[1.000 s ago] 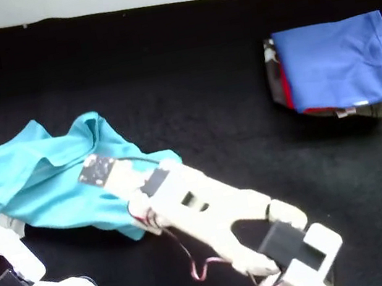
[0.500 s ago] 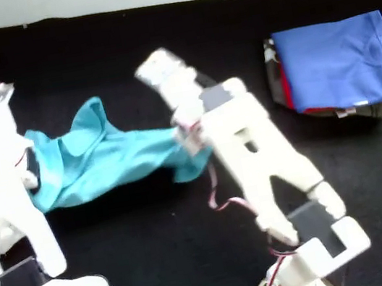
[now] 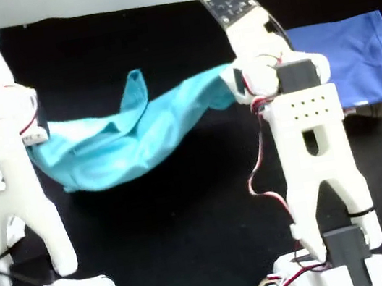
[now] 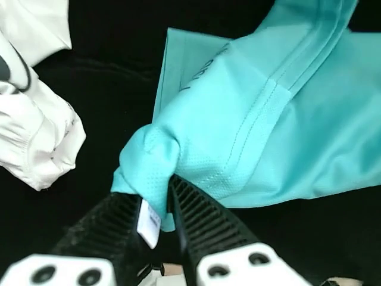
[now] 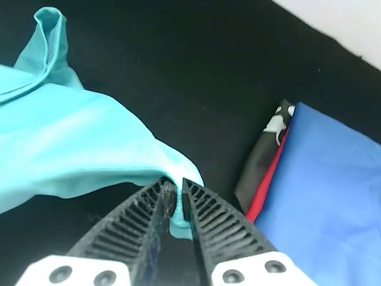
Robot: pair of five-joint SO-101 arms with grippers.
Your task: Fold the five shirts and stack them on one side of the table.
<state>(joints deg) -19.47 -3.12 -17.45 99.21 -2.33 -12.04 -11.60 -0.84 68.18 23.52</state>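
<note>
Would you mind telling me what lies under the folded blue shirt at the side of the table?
Under the blue shirt, the edge of a red shirt shows, with a dark garment below it. Anything further down is covered.

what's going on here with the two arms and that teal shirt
Two robot arms hold a teal shirt stretched out between them over the black table. The left gripper is shut on one end and the right gripper on the other, and the cloth sags in the middle. A stack of folded shirts, with a blue shirt on top, sits at the back on the right arm's side. The teal one is not yet folded.
</note>
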